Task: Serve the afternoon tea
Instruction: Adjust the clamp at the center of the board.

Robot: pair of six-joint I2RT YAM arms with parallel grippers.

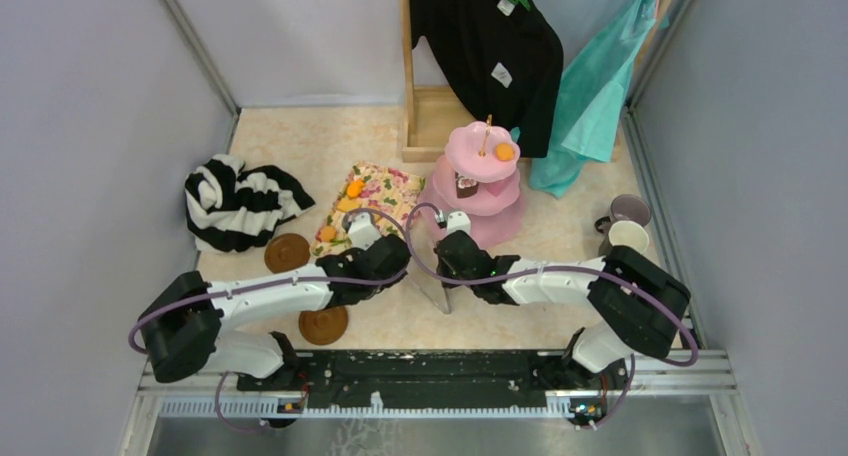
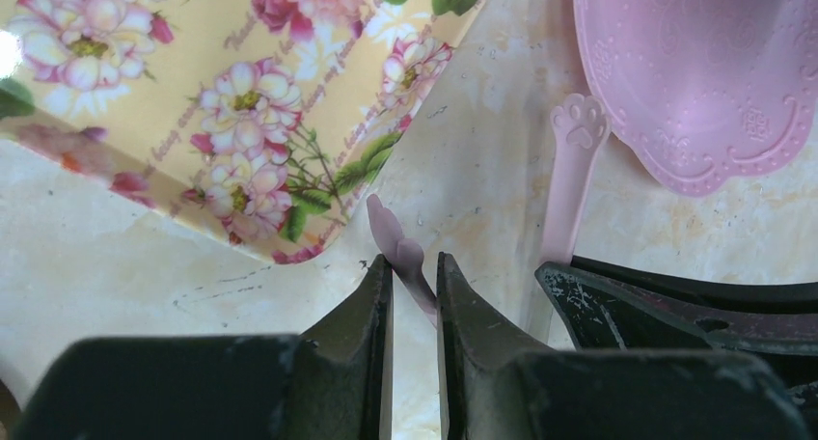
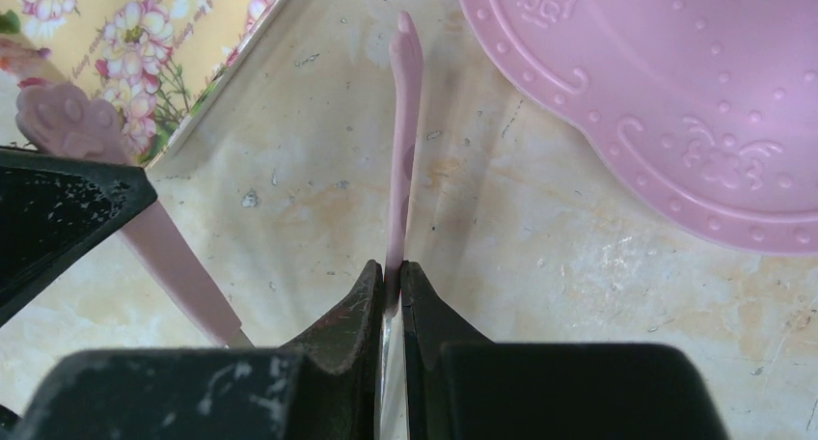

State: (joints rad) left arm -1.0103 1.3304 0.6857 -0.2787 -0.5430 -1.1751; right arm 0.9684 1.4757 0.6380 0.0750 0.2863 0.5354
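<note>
Cake stand (image 3: pixel 675 93) — just beyond right claw (image 3: pixel 393 269)

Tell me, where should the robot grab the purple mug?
Probably by its rim, coming straight down from above. The lilac mug stands upright with its mouth open, so one jaw can go inside and one outside. Pinch the far side of the rim, because the cream mug sits close on its near side.
</note>
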